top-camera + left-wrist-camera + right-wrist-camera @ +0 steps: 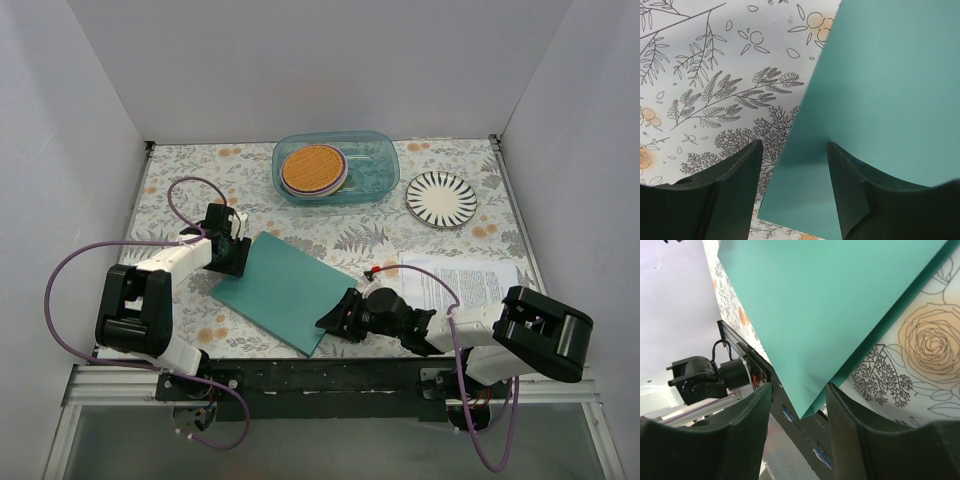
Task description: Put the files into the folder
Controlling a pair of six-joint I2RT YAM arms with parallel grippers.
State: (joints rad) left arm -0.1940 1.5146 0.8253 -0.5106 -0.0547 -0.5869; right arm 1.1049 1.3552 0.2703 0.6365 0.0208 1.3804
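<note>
The teal folder (283, 290) lies shut and aslant on the flowered tablecloth, mid-table. My left gripper (240, 260) stands open at the folder's far left corner. In the left wrist view (794, 145) the folder's short left edge (880, 90) runs between the fingers, one finger over the cloth, one over the cover. My right gripper (332, 318) is open at the near right corner. That corner (810, 410) pokes between its fingers (799, 387), over the table's front rail, touching neither. The files (462, 282), white printed sheets, lie to the right, partly under my right arm.
A clear blue-tinted container (335, 168) with orange round plates stands at the back centre. A black-and-white striped plate (441, 198) sits to its right. White walls close in three sides. The black front rail (300, 375) runs along the near edge.
</note>
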